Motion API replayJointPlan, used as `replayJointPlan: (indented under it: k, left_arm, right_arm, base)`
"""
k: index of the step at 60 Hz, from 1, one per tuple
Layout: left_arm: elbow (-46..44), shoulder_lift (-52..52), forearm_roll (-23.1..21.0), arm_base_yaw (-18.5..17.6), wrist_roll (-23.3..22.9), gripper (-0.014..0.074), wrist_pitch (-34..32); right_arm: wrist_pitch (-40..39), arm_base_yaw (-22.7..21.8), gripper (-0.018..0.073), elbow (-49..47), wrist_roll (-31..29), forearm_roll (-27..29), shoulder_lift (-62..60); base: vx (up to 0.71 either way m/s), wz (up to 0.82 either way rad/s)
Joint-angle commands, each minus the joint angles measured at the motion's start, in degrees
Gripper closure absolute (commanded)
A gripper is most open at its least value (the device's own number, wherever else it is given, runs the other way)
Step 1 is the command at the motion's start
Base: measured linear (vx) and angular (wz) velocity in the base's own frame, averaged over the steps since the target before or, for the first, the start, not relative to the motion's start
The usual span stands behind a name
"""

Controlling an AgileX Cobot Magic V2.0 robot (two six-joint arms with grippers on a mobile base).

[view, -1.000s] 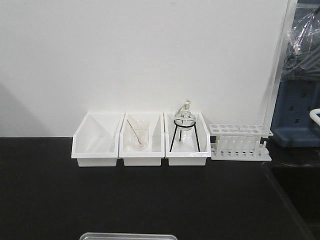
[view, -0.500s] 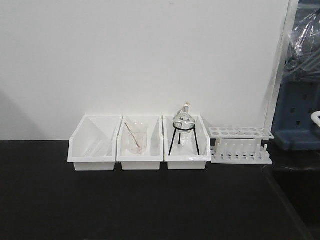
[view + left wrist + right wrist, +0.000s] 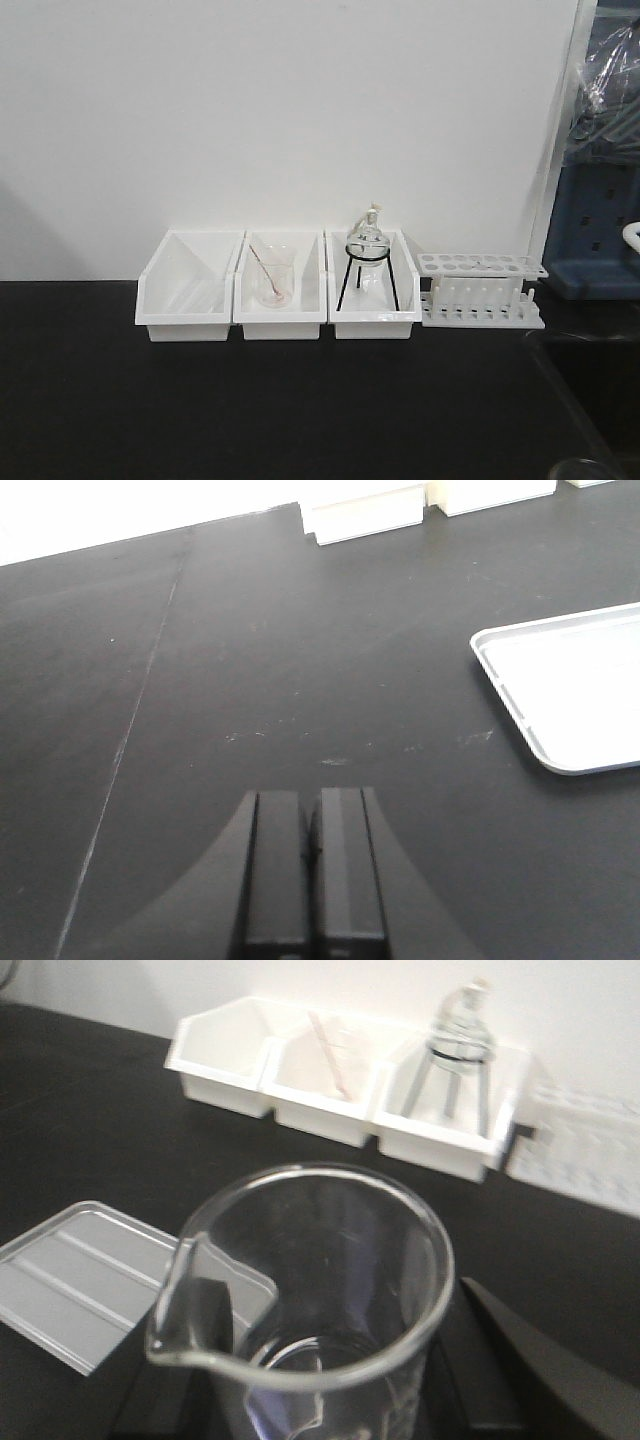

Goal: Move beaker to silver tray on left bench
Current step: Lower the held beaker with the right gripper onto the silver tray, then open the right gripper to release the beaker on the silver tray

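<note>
In the right wrist view the small clear glass beaker (image 3: 430,1250), spout toward the left, fills the foreground. My right gripper (image 3: 330,1380) is shut on it, with a dark finger on each side, and holds it above the black bench. The silver tray (image 3: 80,1280) lies flat on the bench, below and left of the beaker. In the left wrist view my left gripper (image 3: 312,820) is shut and empty over bare bench, and the tray's corner (image 3: 570,680) lies to its right. A faint glass rim (image 3: 585,467) shows at the bottom right of the front view.
Three white bins (image 3: 190,300) stand in a row against the back wall. The middle one holds a clear beaker with a rod (image 3: 272,277), the right one a flask on a black tripod (image 3: 368,258). A white test tube rack (image 3: 482,290) stands to their right.
The front view shifted: the tray edge seen at the bottom a second ago is out of frame. A glass rim has come into the bottom right corner.
</note>
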Motion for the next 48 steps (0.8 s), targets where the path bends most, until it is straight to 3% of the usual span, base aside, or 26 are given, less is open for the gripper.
replayJointPlan:
  k: [1,3,9,17,24,32,48]
  left_arm:
    - [1.1,-0.4,0.0,-0.2,-0.1,0.0595,-4.7]
    - [1.1,-0.4,0.0,-0.2,-0.1,0.0595,-4.7]
    - [1.1,-0.4,0.0,-0.2,-0.1,0.0595,-4.7]
    - [1.1,-0.4,0.0,-0.2,-0.1,0.0595,-4.7]
    - [1.1,-0.4,0.0,-0.2,-0.1,0.0595,-4.7]
    - [1.1,-0.4,0.0,-0.2,-0.1,0.0595,-4.7]
    - [1.1,-0.4,0.0,-0.2,-0.1,0.0595,-4.7]
  right_arm:
    - [-19.6,-0.2,0.0567,-1.9,-0.7,-4.9,9.7]
    - [-27.7,-0.2,0.0566,-2.1,-0.7,-5.7,15.2]
    - [-41.6,-0.2,0.0566,-3.5,-1.2,-5.7,29.0]
    - [-53.7,-0.2,0.0566,-8.3,-6.0,-6.2,47.2]
    - [-61.4,-0.2,0.0566,-14.6,-6.2,-6.3,61.7]
    - [-64.9,-0.1,0.0566,-21.0,-6.7,-7.4,71.2]
    - [-58.8,0.0,0.0566,-28.3,-7.6,-7.8,77.5]
  base:
    - [0.00,0.00]
    - [0.00,0.00]
    - [0.00,0.00]
    - [0.00,0.00]
    - [0.00,0.00]
    - [0.00,0.00]
    - [0.00,0.00]
